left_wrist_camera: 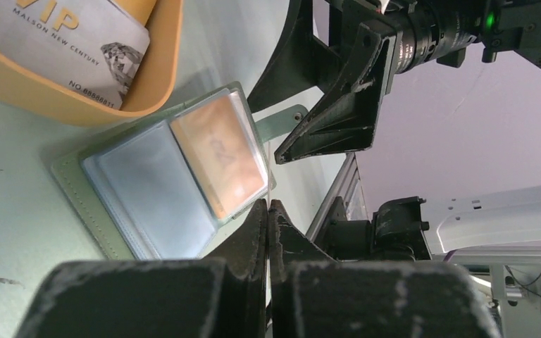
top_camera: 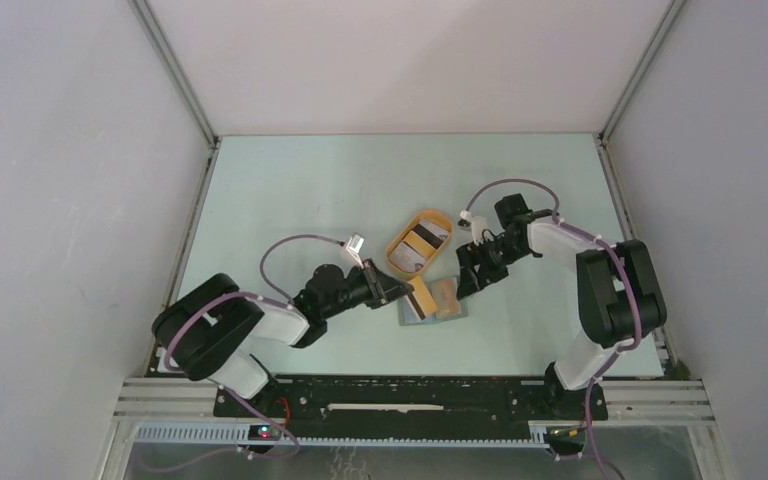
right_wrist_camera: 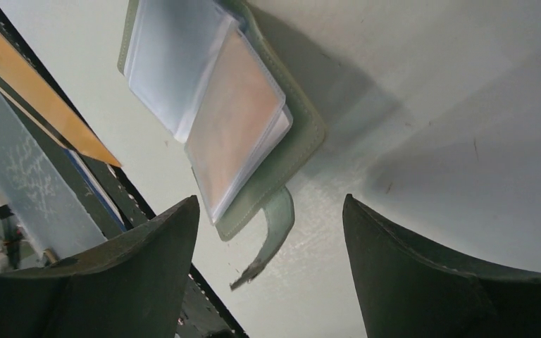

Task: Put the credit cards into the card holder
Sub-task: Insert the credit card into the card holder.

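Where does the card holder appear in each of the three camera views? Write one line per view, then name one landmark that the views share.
Top external: the card holder lies open at mid-table, just nearer than the orange tray.
Left wrist: card holder centre-left, open, under the tray's rim.
Right wrist: card holder upper left, open, snap tab pointing down.
Shared landmark: its orange-tinted pocket.
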Available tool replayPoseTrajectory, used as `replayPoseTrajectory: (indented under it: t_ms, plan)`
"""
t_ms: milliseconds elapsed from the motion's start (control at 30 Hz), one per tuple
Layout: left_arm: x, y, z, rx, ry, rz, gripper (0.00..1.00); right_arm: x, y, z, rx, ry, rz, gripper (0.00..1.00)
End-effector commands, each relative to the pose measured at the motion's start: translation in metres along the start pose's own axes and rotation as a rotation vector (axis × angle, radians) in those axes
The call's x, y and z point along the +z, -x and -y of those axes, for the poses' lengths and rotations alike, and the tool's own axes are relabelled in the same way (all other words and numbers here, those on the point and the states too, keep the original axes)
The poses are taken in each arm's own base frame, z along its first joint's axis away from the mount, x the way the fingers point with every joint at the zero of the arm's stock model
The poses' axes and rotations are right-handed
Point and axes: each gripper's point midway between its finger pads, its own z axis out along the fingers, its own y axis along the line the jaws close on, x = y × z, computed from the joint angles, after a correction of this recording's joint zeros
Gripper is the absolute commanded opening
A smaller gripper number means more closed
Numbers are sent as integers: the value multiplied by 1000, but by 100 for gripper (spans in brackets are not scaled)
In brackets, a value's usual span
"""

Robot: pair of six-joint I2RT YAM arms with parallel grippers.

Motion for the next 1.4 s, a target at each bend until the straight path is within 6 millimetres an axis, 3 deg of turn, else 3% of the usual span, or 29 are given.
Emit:
replayPoseTrajectory:
  t_ms: [0,133,367,500,733,1067,1367]
  plan:
    - [-1,3,7,-23,-81,34,0,3,17,-10,33,76,0,81]
    - [-6,-2,-7,-56,-62,36,0,12,17,-11,82,140,-38,68]
    - [-13,-7,-31,-102,-19,43,0,25,13,-19,82,210,-108,36]
    - [-16,-9,-37,-123,-12,38,0,30,11,-32,73,261,-125,25]
    - [-22,-12,-44,-121,5,34,0,39,7,-43,59,301,-165,20]
    - [-31,-15,-52,-115,30,32,0,42,7,-38,72,288,-174,24]
    - [-26,-20,-58,-131,39,1,0,43,6,-38,74,285,-179,24]
